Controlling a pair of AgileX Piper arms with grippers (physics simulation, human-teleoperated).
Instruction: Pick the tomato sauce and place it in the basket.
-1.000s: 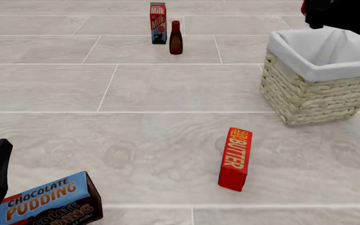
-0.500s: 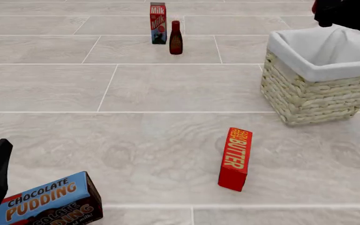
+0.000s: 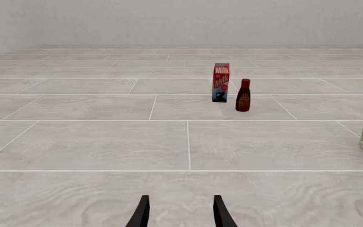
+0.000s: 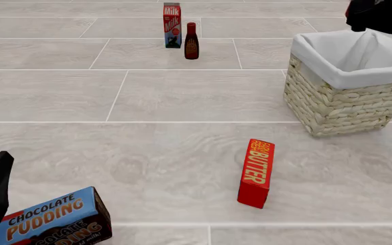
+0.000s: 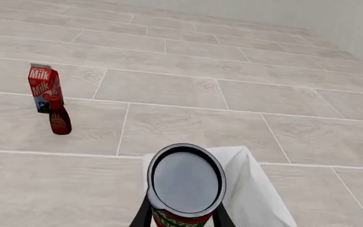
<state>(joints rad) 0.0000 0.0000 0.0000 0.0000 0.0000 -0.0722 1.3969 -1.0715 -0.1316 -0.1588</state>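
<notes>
Overhead, tomato sauce (image 5: 186,184) above basket (image 5: 257,198) rim

Milk carton (image 4: 172,25) left of bottle (image 4: 191,41) (not touching)

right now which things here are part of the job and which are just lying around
Part of the job:
- small red tomato sauce can with green label, held in the right gripper
- pale woven wicker basket with white cloth lining

Just lying about:
- milk carton
- dark red-brown bottle
- red butter box
- blue chocolate pudding box
</notes>
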